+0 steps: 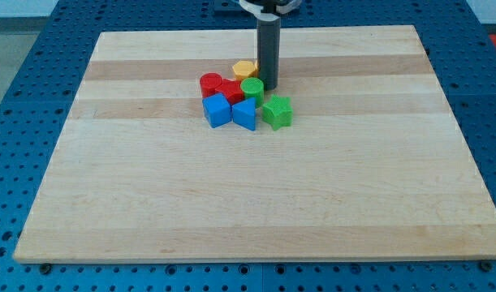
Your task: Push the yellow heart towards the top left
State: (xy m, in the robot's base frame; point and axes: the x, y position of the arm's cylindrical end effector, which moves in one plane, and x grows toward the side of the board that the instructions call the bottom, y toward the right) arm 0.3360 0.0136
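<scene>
Yellow heart point(244, 68) sits in block cluster nearer tabletop's point(150, 195) top edge, centre. My tip point(269, 86) just beside its right flank, possibly touching; green cylinder point(252, 87) adjacent. No claw fitted, plain rod. Heart lies left of tip: push leftward-upward.

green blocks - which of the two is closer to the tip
The round green block, touching my tip on the view's left. The green star sits lower, clear of the rod.

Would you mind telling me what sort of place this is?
Probably a robotics lab bench: a wooden board on a blue perforated table, small coloured blocks clustered by my tip.
</scene>
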